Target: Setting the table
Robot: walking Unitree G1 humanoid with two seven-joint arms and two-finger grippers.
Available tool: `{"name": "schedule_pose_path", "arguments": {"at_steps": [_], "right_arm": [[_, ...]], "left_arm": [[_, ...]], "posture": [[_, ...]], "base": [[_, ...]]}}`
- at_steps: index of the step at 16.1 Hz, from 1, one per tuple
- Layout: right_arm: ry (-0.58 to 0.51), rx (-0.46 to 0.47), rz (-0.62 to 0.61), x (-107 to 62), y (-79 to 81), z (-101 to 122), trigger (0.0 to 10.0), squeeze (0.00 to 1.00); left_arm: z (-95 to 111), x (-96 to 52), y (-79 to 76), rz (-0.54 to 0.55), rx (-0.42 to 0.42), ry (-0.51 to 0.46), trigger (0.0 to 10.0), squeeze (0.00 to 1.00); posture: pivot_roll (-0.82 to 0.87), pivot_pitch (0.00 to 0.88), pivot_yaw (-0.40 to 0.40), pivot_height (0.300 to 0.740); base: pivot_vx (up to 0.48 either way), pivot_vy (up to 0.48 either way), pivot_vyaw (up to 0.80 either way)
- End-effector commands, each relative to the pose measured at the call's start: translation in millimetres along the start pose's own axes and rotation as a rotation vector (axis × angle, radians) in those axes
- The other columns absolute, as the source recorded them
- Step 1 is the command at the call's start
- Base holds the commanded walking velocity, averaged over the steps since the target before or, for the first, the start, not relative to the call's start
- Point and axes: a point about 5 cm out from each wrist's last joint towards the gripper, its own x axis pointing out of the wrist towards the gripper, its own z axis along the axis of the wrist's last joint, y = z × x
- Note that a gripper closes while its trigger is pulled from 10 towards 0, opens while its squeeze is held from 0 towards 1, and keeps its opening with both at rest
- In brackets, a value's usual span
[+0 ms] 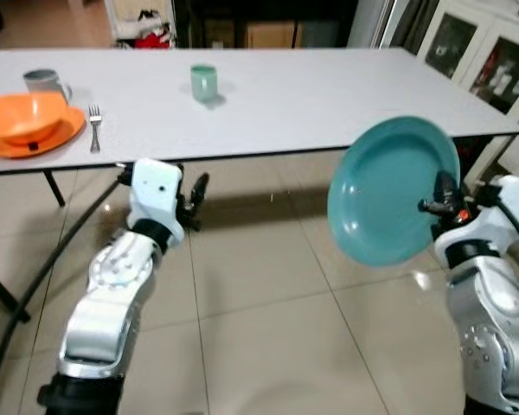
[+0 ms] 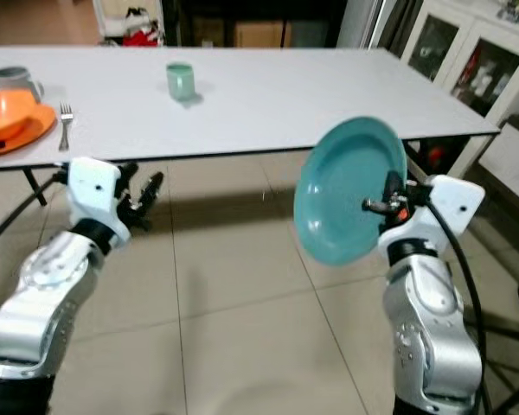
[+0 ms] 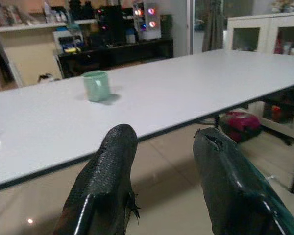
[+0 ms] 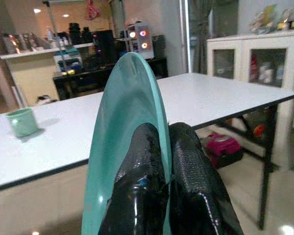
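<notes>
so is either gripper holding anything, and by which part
The right gripper pinches the round teal plate by its rim, edge-up. The left gripper is open, holding nothing.

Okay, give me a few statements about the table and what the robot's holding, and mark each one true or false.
1. The right gripper is clamped on the rim of the teal plate. True.
2. The teal plate lies flat on the table. False: it is held on edge in the air, in front of the table's near edge.
3. The left gripper holds the fork. False: its fingers are open and empty; the fork lies on the table beside the orange plate.
4. An orange bowl sits on the orange plate. True.
5. The green cup stands on the orange plate. False: it stands alone, farther along the table.
</notes>
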Motion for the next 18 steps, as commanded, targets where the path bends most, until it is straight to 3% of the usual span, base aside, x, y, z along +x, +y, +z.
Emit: {"name": "schedule_pose_path", "arguments": {"at_steps": [1,13,16,18], "right_arm": [[-0.028,0.028,0.065,1.8,10.7,6.6,10.0,0.00],[0.016,-0.002,0.149,-1.3,20.3,-4.7,10.0,0.00],[0.023,-0.055,0.165,-2.6,22.6,-6.0,10.0,0.00],[0.027,-0.072,0.172,-3.3,22.8,-6.6,10.0,0.00]], "left_arm": [[1.6,0.1,4.4,0.022,0.003,-0.008,10.0,0.00],[5.6,2.5,5.9,0.045,0.002,-0.026,10.0,0.00],[6.9,5.1,3.9,0.036,-0.001,-0.031,10.0,0.00],[7.5,6.2,1.7,0.034,-0.003,-0.033,10.0,0.00]], "posture": [[0.06,0.000,-0.061,0.740],[0.07,0.000,-0.067,0.740],[0.07,0.000,-0.067,0.740],[0.07,0.000,-0.069,0.740]], "base": [[0.274,0.000,0.00],[0.283,0.000,0.00],[0.281,0.000,0.00],[0.283,0.000,0.73]]}}
